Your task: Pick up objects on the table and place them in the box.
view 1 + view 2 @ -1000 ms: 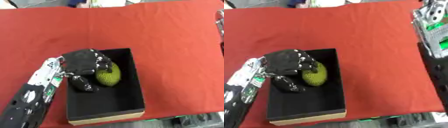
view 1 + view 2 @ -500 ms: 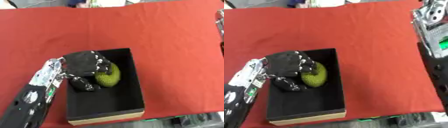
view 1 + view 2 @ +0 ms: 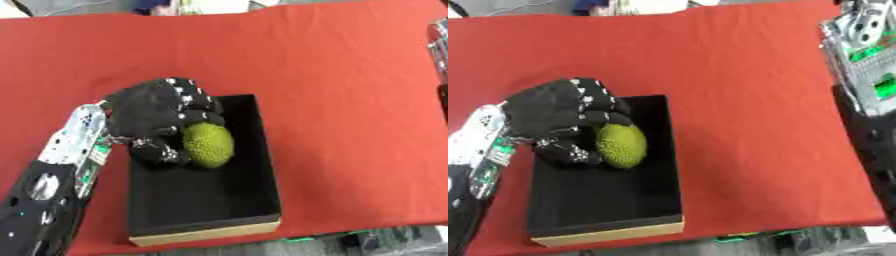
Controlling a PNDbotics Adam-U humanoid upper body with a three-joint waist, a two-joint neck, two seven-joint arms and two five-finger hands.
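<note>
Fruit, green and bumpy, sits inside the black box with the left hand curled around it, probably so it lands gently instead of dropping. Beyond it, red tablecloth. Right arm waits at the edge; can't see its hand.

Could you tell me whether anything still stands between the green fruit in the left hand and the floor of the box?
Nothing visible does. The left hand has its fingers curled round the green fruit inside the black box, over the far end. The box floor nearer the camera shows nothing on it.
</note>
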